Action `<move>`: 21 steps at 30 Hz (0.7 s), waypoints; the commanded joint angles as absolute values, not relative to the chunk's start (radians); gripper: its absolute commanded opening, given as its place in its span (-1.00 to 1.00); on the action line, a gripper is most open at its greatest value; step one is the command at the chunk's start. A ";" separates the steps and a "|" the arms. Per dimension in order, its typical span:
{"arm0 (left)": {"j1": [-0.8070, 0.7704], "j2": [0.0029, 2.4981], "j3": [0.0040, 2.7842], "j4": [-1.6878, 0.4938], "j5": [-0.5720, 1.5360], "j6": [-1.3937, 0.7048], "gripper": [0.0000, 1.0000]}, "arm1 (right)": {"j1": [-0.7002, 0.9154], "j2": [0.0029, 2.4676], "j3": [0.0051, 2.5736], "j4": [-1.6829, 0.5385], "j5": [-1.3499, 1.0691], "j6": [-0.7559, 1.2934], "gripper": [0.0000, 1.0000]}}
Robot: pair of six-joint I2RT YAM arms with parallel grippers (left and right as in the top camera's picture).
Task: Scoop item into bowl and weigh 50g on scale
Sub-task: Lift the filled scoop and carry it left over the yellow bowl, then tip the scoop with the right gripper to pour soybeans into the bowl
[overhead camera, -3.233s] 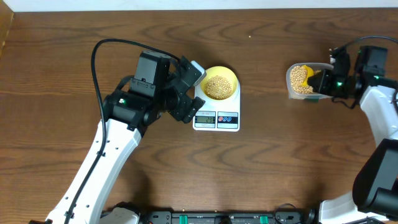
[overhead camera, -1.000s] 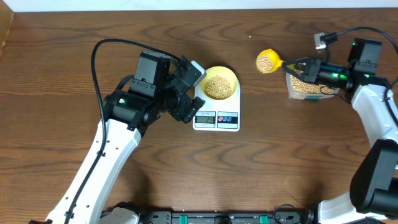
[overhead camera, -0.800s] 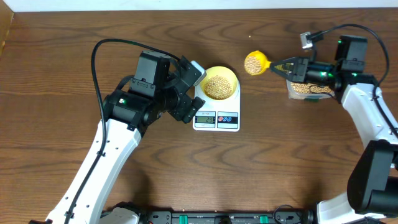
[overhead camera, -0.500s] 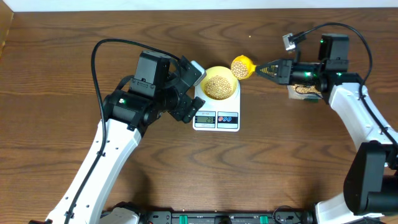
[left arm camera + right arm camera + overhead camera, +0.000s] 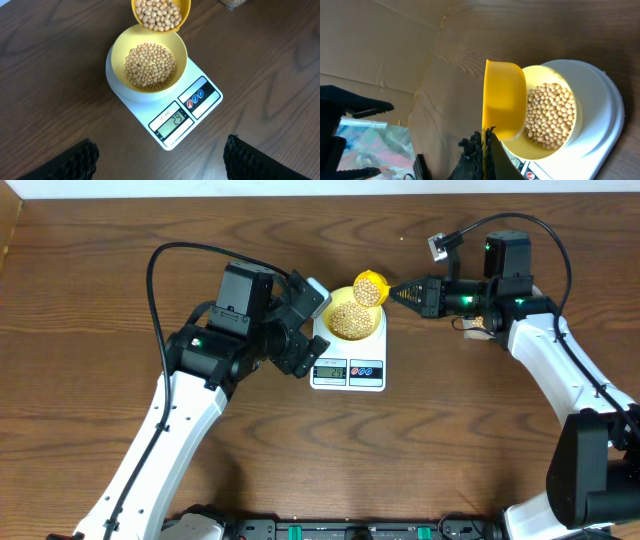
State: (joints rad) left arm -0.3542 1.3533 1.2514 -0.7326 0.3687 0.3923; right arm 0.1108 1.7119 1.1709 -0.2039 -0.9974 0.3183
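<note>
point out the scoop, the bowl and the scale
scoop [image 5: 502, 100], right wrist view, on its yellow outer wall
bowl [image 5: 118, 57], left wrist view, on its bare inner wall
scale [image 5: 172, 121], left wrist view, on its display

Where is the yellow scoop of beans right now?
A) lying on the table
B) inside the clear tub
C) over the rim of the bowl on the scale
C: the right gripper holds the loaded scoop above the rim of the bowl, which sits on the scale.
</note>
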 commanded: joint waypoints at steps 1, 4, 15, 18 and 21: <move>-0.349 1.352 1.245 -0.732 0.381 0.384 0.64 | 0.125 1.721 1.168 -0.199 -0.992 0.200 -0.98; -0.349 1.352 1.245 -0.732 0.381 0.384 0.64 | 0.140 1.721 1.168 -0.199 -0.987 0.123 -0.98; -0.349 1.352 1.245 -0.732 0.381 0.384 0.64 | 0.187 1.721 1.168 -0.202 -0.866 0.095 -0.98; -0.349 1.352 1.245 -0.732 0.381 0.384 0.65 | 0.189 1.721 1.168 -0.201 -0.866 0.087 -0.98; -0.349 1.352 1.245 -0.732 0.381 0.384 0.65 | 0.189 1.721 1.168 -0.202 -0.866 0.051 -0.98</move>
State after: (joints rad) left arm -0.3542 1.3533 1.2514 -0.7326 0.3687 0.3920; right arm 0.1825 1.7119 1.1709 -0.2043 -0.8646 0.1036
